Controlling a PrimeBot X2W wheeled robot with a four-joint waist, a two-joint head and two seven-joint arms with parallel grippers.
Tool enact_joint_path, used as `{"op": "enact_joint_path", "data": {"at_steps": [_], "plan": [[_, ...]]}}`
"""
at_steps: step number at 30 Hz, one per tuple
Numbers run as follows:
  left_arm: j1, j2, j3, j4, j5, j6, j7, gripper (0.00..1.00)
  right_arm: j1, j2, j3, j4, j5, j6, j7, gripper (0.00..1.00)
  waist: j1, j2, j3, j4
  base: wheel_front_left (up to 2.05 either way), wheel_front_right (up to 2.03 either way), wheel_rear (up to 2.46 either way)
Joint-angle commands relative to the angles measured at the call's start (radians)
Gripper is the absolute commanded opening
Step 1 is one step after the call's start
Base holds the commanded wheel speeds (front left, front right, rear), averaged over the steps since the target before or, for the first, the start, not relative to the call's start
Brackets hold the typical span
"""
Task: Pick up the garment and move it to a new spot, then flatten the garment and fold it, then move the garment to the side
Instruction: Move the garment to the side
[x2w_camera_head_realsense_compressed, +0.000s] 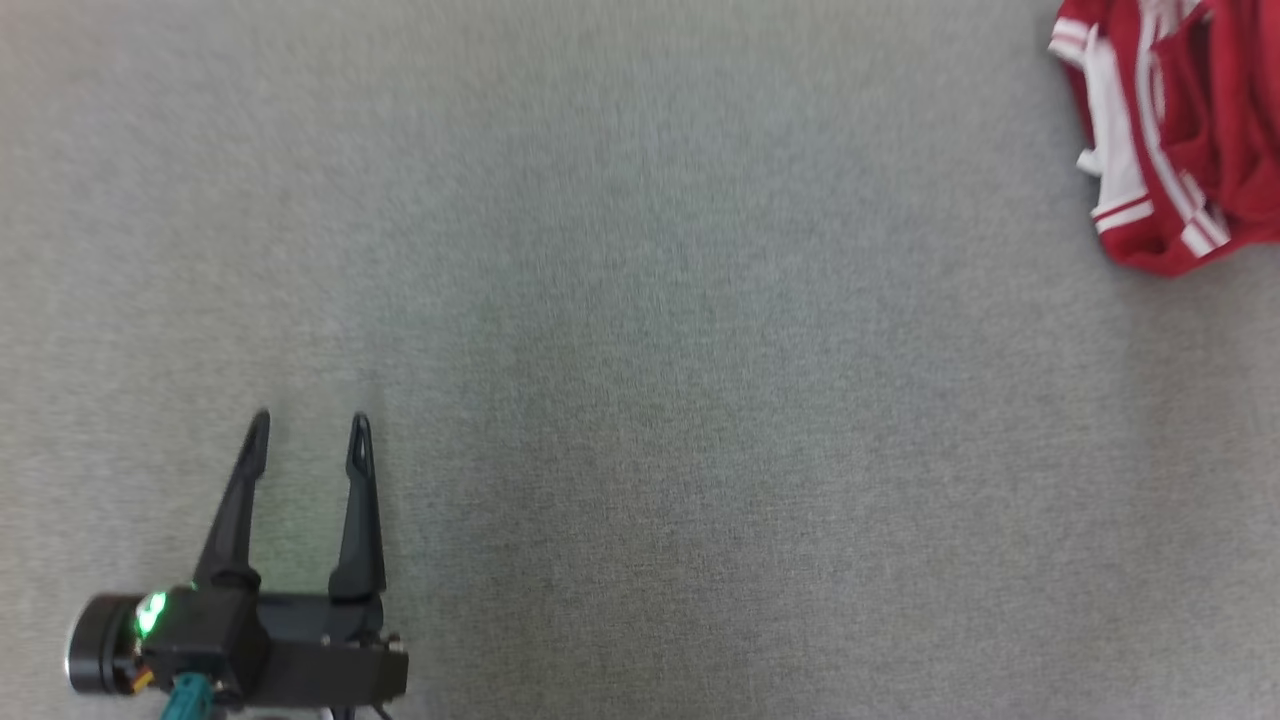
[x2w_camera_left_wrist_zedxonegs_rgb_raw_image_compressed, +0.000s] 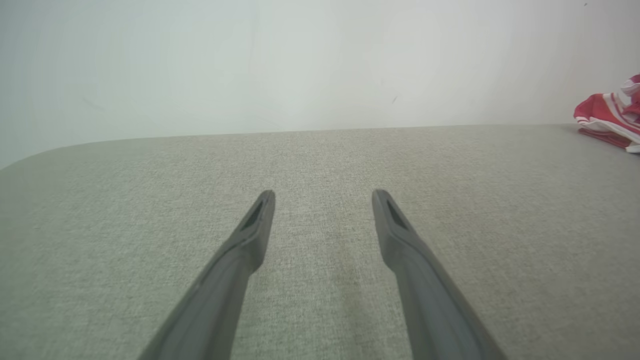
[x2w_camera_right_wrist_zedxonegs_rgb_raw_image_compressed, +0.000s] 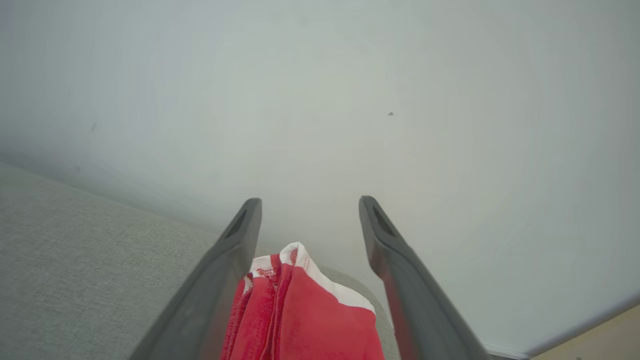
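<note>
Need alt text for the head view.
A crumpled red-and-white jersey lies on a grey fabric surface at the picture's top right, cut off by the edge. The left gripper sits at the lower left, jaws open and empty, far from it.

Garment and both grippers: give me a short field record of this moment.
garment: red and white, bunched rather than flat, at the head view's upper right on the grey fabric surface
left gripper: open, empty, over bare surface, well apart from the garment
right gripper: open, fingers raised higher than the garment, not clamped on it
wall: plain, pale, behind the surface
</note>
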Motion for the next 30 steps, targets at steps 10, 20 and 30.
{"op": "enact_joint_path", "data": {"at_steps": [10, 20, 30], "plan": [[0.088, -0.018, 0.016, 0.043, -0.019, 0.015, -0.003, 1.0, 0.452, 0.308, -0.36, -0.342, -0.164, 0.0, -0.023, 1.0, 0.0001, 0.0001, -0.216, 0.037, 0.0, 0.0, 0.0], [0.129, -0.02, 0.022, 0.064, -0.017, 0.024, -0.003, 1.0, 0.79, 0.527, -0.496, -0.605, -0.281, 0.0, -0.023, 1.0, 0.0001, 0.0001, -0.285, 0.048, 0.0, 0.0, 0.0], [0.16, -0.021, 0.013, 0.083, -0.019, 0.033, -0.003, 1.0, 1.057, 0.628, -0.485, -0.73, -0.294, 0.0, -0.024, 1.0, 0.0001, 0.0001, -0.337, 0.065, 0.0, 0.0, 0.0]]}}
